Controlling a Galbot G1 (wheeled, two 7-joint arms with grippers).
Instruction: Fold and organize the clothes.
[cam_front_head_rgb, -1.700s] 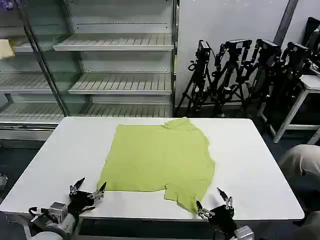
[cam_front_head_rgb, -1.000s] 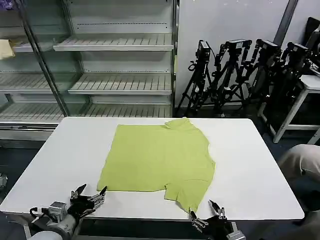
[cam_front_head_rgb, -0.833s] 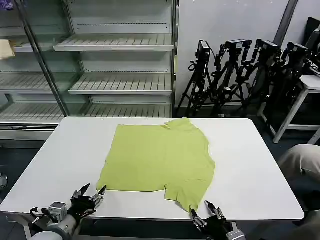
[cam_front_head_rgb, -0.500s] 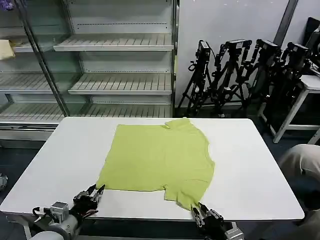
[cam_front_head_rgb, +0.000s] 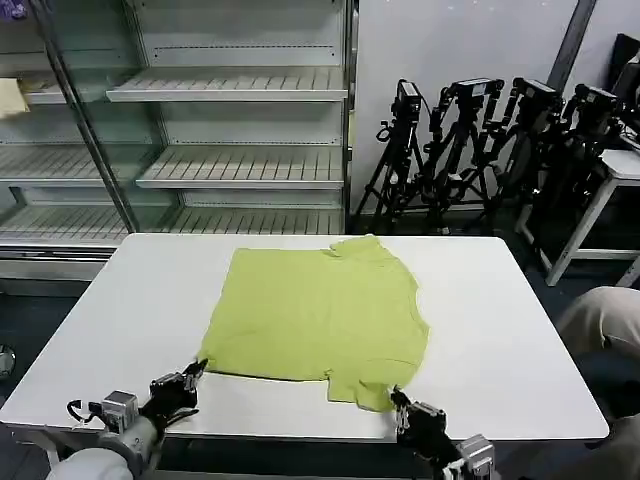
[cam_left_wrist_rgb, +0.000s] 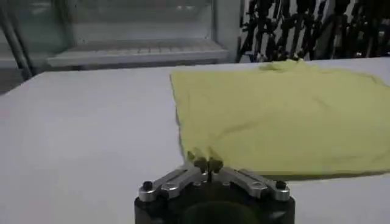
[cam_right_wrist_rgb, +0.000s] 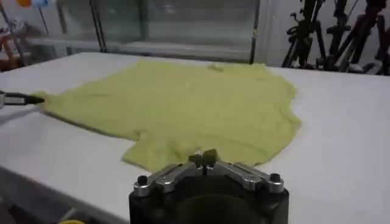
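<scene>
At the near edge of the white table (cam_front_head_rgb: 500, 330), the two grippers have each taken one near corner of the lime T-shirt (cam_front_head_rgb: 320, 310). The left gripper (cam_front_head_rgb: 198, 370), at about 7 o'clock of the garment, has its fingers closed on the near left corner of the hem, and the left wrist view shows the fingertips pressed together with a small fold of the fabric between them (cam_left_wrist_rgb: 207, 163). The right gripper (cam_front_head_rgb: 397, 397), at about 5 o'clock, has its fingers closed on the tip of the near sleeve, which the right wrist view confirms (cam_right_wrist_rgb: 203, 159). I judge that the step in hand is the first fold, carrying the near edge toward 12 o'clock. To do it well, both arms should lift only a little, together and at the same speed, so the thin cloth stays stretched between them and does not sag or twist. They should then travel straight away from the robot and lay the edge down flat before opening. If one pinch holds too little fabric, it may slip out, so a gentle start is wise. The T-shirt lies flat in the middle of the table, nearer to the far edge than to the front one, plain and without print, with soft small wrinkles. Its collar is at the right side, at about 3 o'clock. Behind the table stand empty metal shelves (cam_front_head_rgb: 240, 85) and several black tripods (cam_front_head_rgb: 480, 150).
</scene>
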